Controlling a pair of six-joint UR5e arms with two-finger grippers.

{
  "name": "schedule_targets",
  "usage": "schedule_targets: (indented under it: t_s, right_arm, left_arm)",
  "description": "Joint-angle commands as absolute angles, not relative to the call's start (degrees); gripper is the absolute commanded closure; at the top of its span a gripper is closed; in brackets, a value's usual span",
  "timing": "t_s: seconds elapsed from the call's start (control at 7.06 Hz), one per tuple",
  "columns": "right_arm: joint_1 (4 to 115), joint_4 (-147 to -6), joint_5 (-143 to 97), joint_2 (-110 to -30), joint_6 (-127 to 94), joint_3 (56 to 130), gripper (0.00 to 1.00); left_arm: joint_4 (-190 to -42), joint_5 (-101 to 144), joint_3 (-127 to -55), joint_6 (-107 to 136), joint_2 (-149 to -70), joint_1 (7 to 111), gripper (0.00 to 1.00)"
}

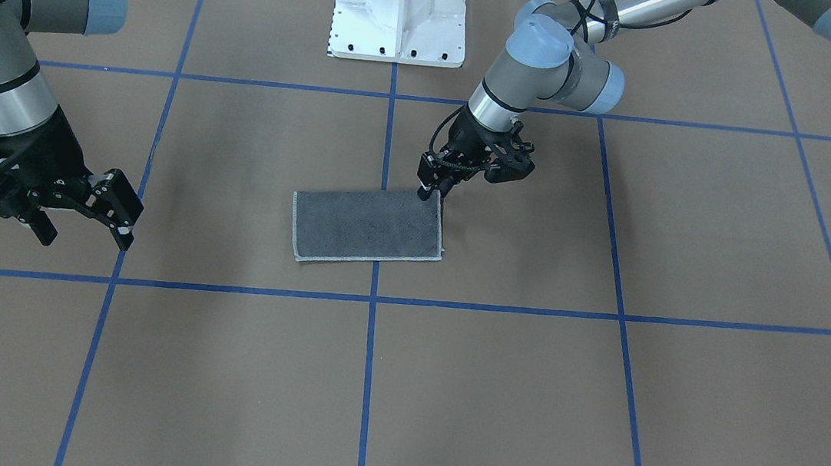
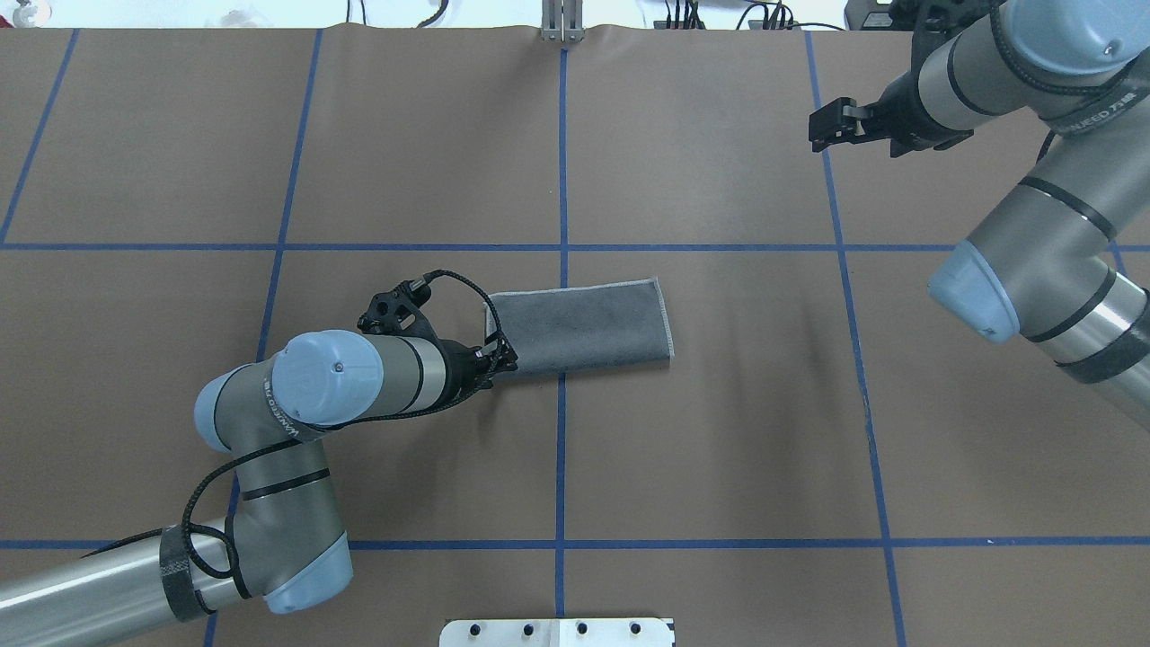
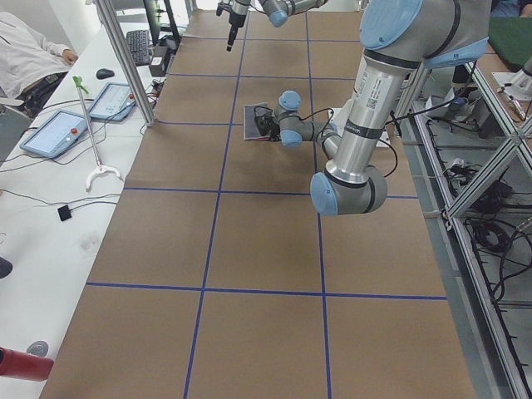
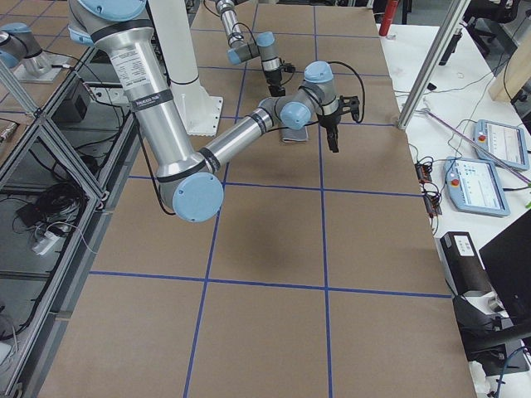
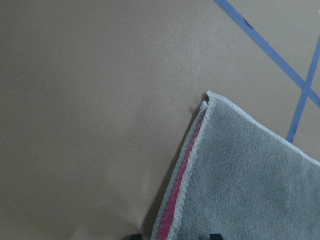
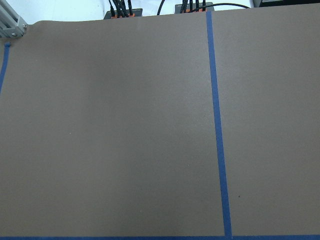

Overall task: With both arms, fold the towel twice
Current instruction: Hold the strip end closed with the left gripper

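Observation:
The towel [image 1: 366, 224] lies flat at the table's middle, folded into a rectangle with the dark grey face up and a light grey hem. In the left wrist view its layered short edge [image 5: 185, 180] shows a strip of pink. My left gripper [image 1: 431, 192] is low at the towel's corner nearest the robot on my left side. Its fingertips stand apart astride that short edge, and the cloth is not bunched. It also shows in the overhead view [image 2: 501, 356]. My right gripper [image 1: 85, 228] is open and empty, raised well off to the side of the towel [image 2: 584, 325].
The white bolted pedestal [image 1: 400, 7] stands at the robot's side of the table. Blue tape lines [image 1: 372, 298] grid the brown table cover. An operator's bench with tablets [image 3: 58, 133] runs along the far side of the table.

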State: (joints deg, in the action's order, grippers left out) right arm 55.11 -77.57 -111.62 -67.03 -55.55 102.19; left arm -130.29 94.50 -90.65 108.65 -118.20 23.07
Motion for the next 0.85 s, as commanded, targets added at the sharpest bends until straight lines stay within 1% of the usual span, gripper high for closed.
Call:
schedule_targets:
  t_s: [0.0,0.42,0.57,0.71]
  right_arm:
    - [55.11,-77.52,-111.62,-66.97,-55.55,102.22,0.00]
    - [55.11,-77.52,-111.62,-66.88,-55.55,102.22,0.00]
    - [55.11,-77.52,-111.62,-66.88,-55.55,102.22,0.00]
    - [55.11,-77.52,-111.62,-66.88,-55.55,102.22,0.00]
  left_arm:
    - [-130.43,94.48,-90.79,108.63,-118.13,23.03,0.69]
    - [-130.86,94.48,-91.32,108.28,-117.78,23.20,0.69]
    - [-130.96,94.48,-91.32,108.46,-117.86,23.12,0.76]
    - [-130.96,94.48,-91.32,108.63,-117.95,23.12,1.00]
